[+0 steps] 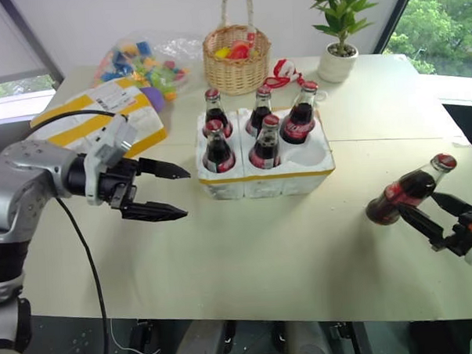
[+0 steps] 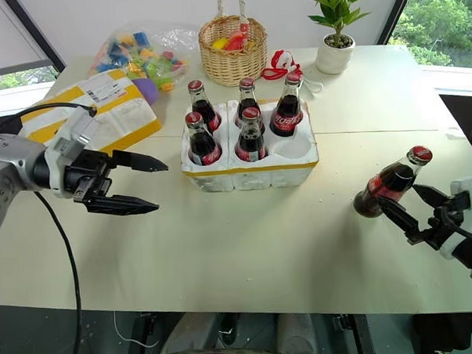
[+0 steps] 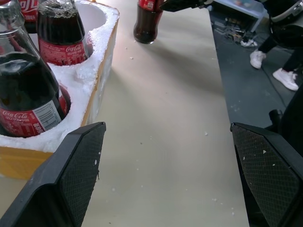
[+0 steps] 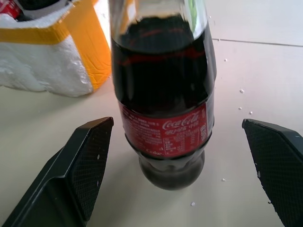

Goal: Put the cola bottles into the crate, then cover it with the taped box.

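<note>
Near the tabletop's (image 2: pixel 247 247) right edge, the sixth cola bottle (image 2: pixel 389 184) leans cap-rightward between the wide-open right claw (image 2: pixel 410 207); left claw (image 2: pixel 138 183) gapes empty.

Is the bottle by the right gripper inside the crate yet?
Out. The bottle stands on the table, apart from the crate, between the open fingers of the right gripper. One front well is empty.
</note>
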